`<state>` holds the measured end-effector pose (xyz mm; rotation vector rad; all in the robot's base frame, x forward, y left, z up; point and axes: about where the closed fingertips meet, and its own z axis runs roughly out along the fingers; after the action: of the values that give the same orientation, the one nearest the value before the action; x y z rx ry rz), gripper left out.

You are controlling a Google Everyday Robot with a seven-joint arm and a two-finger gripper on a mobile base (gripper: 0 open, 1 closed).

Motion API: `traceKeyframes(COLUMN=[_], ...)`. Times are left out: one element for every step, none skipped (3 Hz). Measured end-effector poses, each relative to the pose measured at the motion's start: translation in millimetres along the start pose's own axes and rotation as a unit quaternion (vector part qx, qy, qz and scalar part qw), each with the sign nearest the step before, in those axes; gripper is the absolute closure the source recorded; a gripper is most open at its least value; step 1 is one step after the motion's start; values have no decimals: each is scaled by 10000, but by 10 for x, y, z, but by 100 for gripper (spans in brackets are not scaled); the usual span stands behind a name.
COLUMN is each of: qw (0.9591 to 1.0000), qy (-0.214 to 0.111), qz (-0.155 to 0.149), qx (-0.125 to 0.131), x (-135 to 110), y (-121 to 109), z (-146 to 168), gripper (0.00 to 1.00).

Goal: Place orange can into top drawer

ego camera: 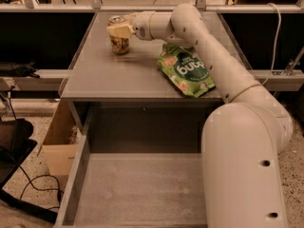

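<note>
The orange can (119, 44) stands upright at the far left of the grey table top (118, 80). My gripper (118, 30) is at the can's upper part, reaching in from the right; its cream tip covers the can's top half. The can's base rests on the table. The top drawer (76, 175) is pulled open below the table's front edge, with a bare flat bottom. My arm runs from the lower right up over the table's right side.
A green snack bag (186, 70) lies on the table's right side under my arm. A cardboard box (59, 146) sits on the floor left of the drawer. Black cables (28, 189) and dark gear lie at the lower left.
</note>
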<state>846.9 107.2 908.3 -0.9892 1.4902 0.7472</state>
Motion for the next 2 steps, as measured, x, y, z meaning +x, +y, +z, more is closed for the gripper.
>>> traceKeyframes(qw=[10000,9996], qy=[-27,-122], qz=[-52,-225], qx=[-34,-149], x=[-52,-227], y=[9,41], z=[-41,-183], gripper=[96,100])
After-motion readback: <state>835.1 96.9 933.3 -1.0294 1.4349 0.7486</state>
